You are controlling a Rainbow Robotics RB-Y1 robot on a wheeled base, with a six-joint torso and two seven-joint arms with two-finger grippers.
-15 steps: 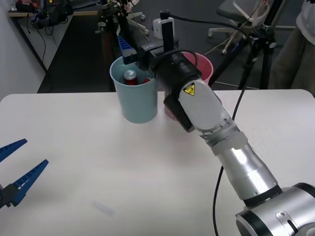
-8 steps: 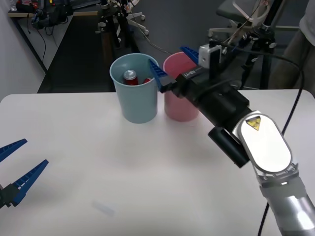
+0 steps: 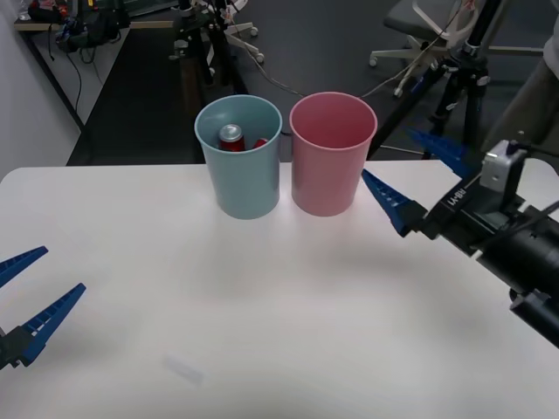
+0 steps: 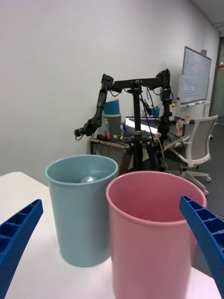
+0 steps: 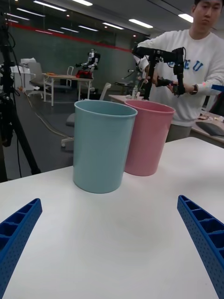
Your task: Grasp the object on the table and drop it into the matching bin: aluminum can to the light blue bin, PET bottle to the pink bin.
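Starting at your left, the left gripper is held level well above the near left edge of the table, fingers spread wide with nothing between them; you can treat that arm as parked. From its wrist camera the two bins stand side by side, well ahead of it.

Next along, the blue bin stands at the table's far edge, and the can is already inside it, silver top up against the bin's wall. A second bit of red shows just beside the can in the bin; you cannot tell what that is. The right wrist view also catches a silver glint inside the blue bin.

Touching or almost touching it on the right is the pink bin, which looks empty from above.

Farther right, the right gripper hovers above the table just beside the pink bin, fingers wide apart and holding nothing, pointing toward the bins.

So the drop looks done: can in the matching bin, nothing left lying on the table. What remains, at most, is for you to bring the right arm home.

As for writing, white lettering runs along the right gripper's black body but is too small to read. The can's label cannot be read either.
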